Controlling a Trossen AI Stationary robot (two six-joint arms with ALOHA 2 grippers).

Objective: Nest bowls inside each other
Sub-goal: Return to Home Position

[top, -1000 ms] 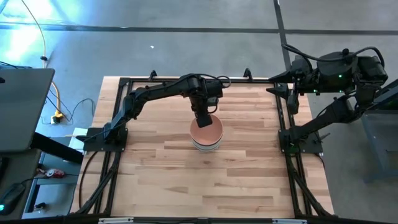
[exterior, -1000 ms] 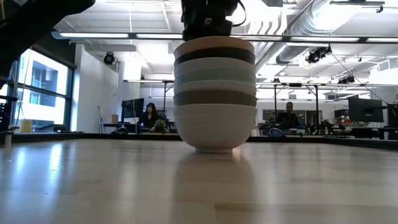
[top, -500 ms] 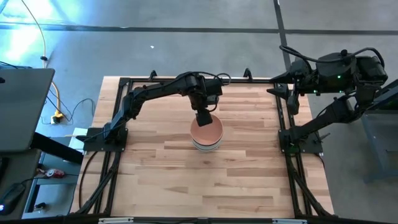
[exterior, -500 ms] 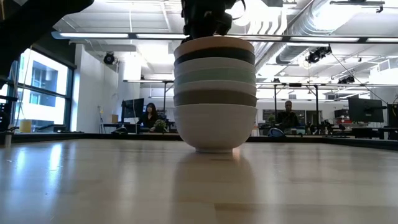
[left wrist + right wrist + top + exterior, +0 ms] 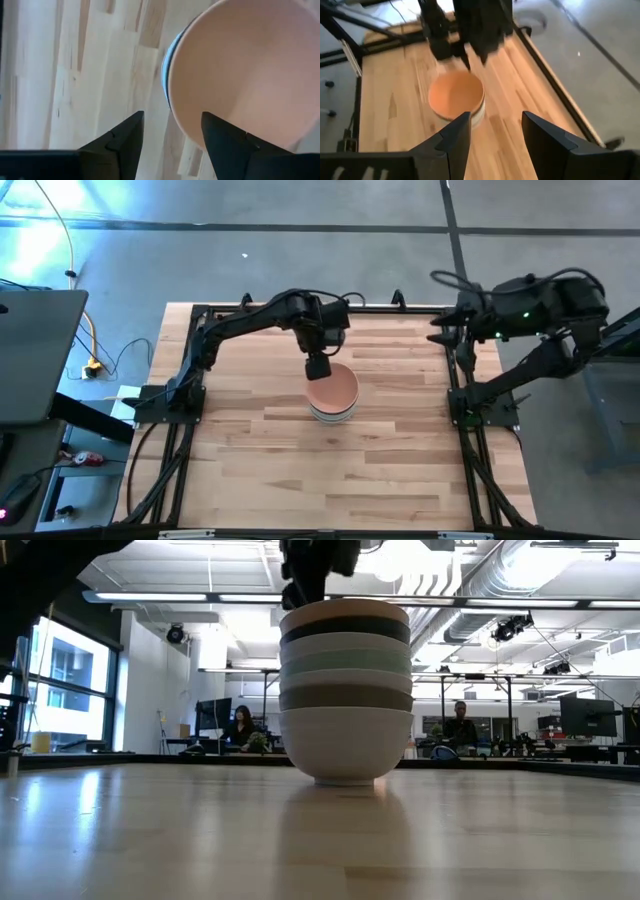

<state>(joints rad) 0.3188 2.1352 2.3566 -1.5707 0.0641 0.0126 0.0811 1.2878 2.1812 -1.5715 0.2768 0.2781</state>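
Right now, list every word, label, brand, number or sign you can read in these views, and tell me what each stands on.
No readable text in any view.
Stack of small round matte bowls, peach one on top: plain, no print.
Pale wooden table: no markings.
Left claw over the stack's rim, right claw near the table's right edge: no labels visible.
Dark monitor in the room behind: too small to read.

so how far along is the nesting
Nesting looks done: round matte bowls sit in one stack, peach bowl on top, no loose bowl in view. Nothing in hand: left gripper open above it, right gripper open over the wooden table's edge. Left: parking the arms.
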